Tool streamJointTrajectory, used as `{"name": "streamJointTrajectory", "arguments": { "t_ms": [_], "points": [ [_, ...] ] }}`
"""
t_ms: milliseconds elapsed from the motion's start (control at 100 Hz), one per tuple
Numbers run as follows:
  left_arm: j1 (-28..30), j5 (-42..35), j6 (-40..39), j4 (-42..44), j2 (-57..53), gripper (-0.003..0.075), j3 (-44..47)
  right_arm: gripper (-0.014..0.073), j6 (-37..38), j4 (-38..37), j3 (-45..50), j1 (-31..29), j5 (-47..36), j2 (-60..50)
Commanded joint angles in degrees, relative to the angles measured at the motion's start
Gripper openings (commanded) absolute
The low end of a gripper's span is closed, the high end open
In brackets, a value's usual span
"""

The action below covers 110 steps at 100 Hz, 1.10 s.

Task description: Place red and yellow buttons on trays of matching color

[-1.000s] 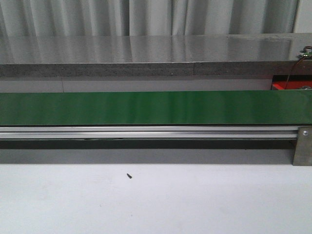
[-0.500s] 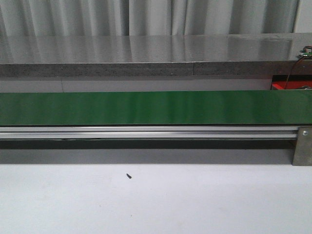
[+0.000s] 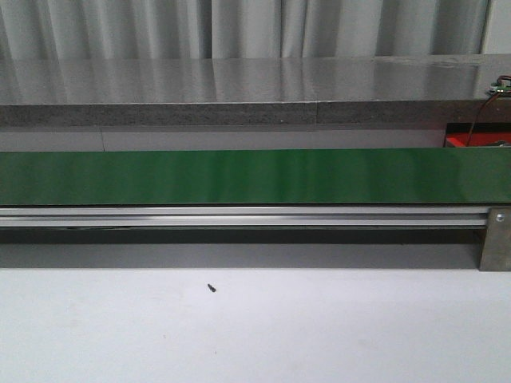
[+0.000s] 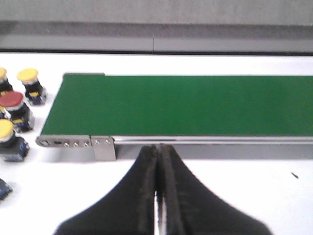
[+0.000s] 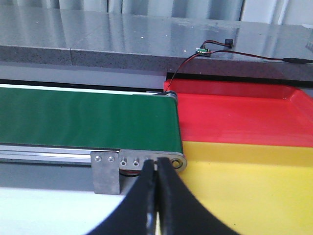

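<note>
Green conveyor belt [image 3: 255, 176] ran straight across the front view, bare of any load, with its aluminium rail [image 3: 239, 215] along the near edge and a small dark speck [image 3: 211, 288] on the white tabletop [image 3: 255, 335] in front. Neither arm showed in the front view. Left claw [image 4: 159, 196] was closed, fingers pressed together with nothing between them, held above the tabletop just short of the belt's end. Beside that belt end sat the buttons on the tabletop: a yellow button [image 4: 28, 76], a red button [image 4: 11, 100] next to it, another yellow button [image 4: 6, 129] nearer the camera, and parts of others cut off at the picture's edge. Right claw [image 5: 156, 196] was likewise closed and empty, held near the belt's other end. There the red tray [image 5: 234, 115] lay just past the roller, with the yellow tray [image 5: 244, 186] touching its near side; both trays held nothing. A thin cable with a small board [image 5: 201, 50] lay on the grey ledge [image 5: 98, 39] behind.
</note>
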Motion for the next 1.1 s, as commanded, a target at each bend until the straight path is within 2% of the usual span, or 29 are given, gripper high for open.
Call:
{"name": "streamJointTrajectory", "arguments": {
  "t_ms": [0,160,530,580,630,750,820,890,1020,1090],
  "points": [
    [0.0,0.6,-0.7,-3.4,4.5,-0.002,-4.6,-0.0068,0.0,-0.5,-1.1,-0.1,-4.7,-1.0],
    [0.0,0.5,-0.7,-6.5,8.9,-0.002,-5.3,-0.0068,0.0,-0.5,-1.1,-0.1,-4.7,-1.0],
    [0.0,1.4,-0.6,-6.6,12.9,-0.0002,-5.3,-0.0068,0.0,-0.5,-1.1,-0.1,-4.7,-1.0],
    [0.0,1.4,0.0,-6.6,12.9,0.0048,-5.3,-0.0068,0.0,-0.5,-1.1,-0.1,-4.7,-1.0],
    [0.0,1.6,0.0,-6.6,12.9,0.0135,-5.3,-0.0068,0.0,-0.5,-1.1,-0.1,-4.7,-1.0],
    [0.0,2.2,0.4,-6.6,12.9,0.0473,-5.3,-0.0068,0.0,-0.5,-1.1,-0.1,-4.7,-1.0],
    [0.0,1.9,0.4,-6.4,12.9,0.0604,-5.3,-0.0068,0.0,-0.5,-1.1,-0.1,-4.7,-1.0],
    [0.0,2.3,0.4,-7.0,12.9,0.0648,-5.3,-0.0068,0.0,-0.5,-1.1,-0.1,-4.7,-1.0],
    [0.0,2.7,0.0,-6.6,12.9,0.0638,-5.3,-0.0068,0.0,-0.5,-1.1,-0.1,-4.7,-1.0],
    [0.0,2.7,-4.8,-3.3,12.9,0.0638,-5.3,-0.0068,0.0,-0.5,-1.1,-0.1,-4.7,-1.0]
  ]
}}
